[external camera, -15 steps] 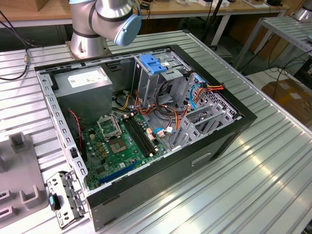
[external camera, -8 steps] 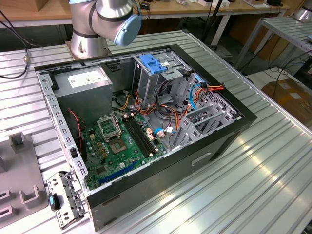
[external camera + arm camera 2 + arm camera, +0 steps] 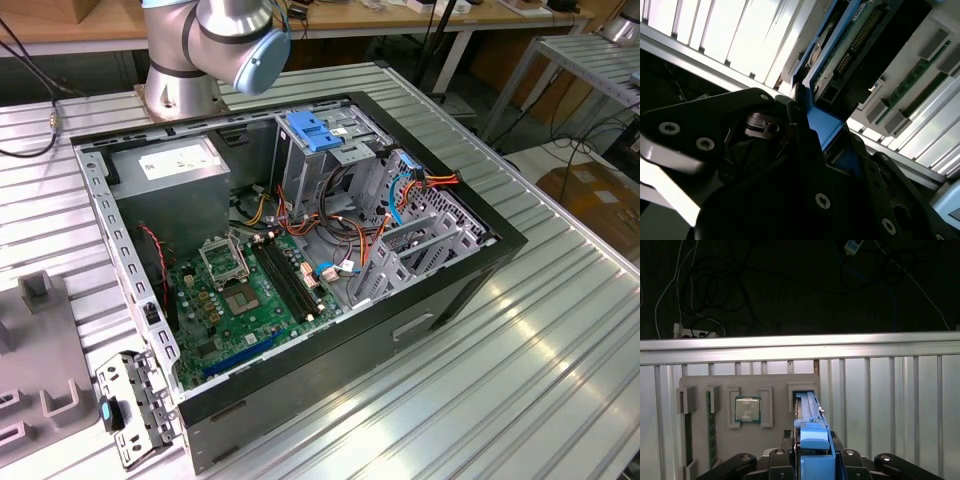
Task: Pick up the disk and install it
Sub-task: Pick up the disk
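Disk [image 3: 807, 410] is standing on its edge in a slot of the grey parts holder [image 3: 775, 385], which lies on the ribbed aluminium worktop [image 3: 890, 405]. The gripper [image 3: 813, 450] has hold of it: in both wrist views the black fingers [image 3: 797, 122] are pinching the near end, right where the blue plastic rail wraps round. From the look of it the far end sits in the slot, so I'd say it's grabbed but not lifted clear, though that's a guess.

Parking the drive upright makes sense to me. Both flat faces are exposed, so the fingers can close on it from either side instead of trying to scrape it off a flat surface. The second wrist view shows the disk [image 3: 840, 55] from its circuit-board side, connectors and all, with the blue rail running down into the grip.

Same holder also carries a processor chip [image 3: 747, 410] in a square pocket and memory sticks [image 3: 711, 425] on edge – one slot per part.

Over in the exterior view the open computer case [image 3: 480, 260] lies on its side, motherboard [image 3: 250, 290] facing up.
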Controlling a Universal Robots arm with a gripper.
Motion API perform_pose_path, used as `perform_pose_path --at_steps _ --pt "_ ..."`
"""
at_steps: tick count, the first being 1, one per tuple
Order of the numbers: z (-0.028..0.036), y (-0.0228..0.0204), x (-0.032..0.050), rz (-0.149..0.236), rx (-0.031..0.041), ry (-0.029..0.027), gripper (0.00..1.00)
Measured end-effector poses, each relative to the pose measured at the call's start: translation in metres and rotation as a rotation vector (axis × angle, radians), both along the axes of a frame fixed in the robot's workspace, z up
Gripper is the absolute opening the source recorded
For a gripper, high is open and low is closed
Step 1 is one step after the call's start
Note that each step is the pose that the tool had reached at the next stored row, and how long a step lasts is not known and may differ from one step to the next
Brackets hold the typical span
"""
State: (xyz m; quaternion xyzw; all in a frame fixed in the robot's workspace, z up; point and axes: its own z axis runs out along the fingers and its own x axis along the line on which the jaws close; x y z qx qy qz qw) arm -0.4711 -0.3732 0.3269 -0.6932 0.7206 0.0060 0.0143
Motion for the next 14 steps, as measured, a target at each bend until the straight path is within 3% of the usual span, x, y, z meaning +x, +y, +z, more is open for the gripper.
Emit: perform_pose_path --at_steps 8,14 --pt "0.013 0.0 0.0 0.0 -0.0039 -0.0005 0.37" --pt "0.0144 0.0 0.0 0.0 -0.0042 -0.0007 0.37"
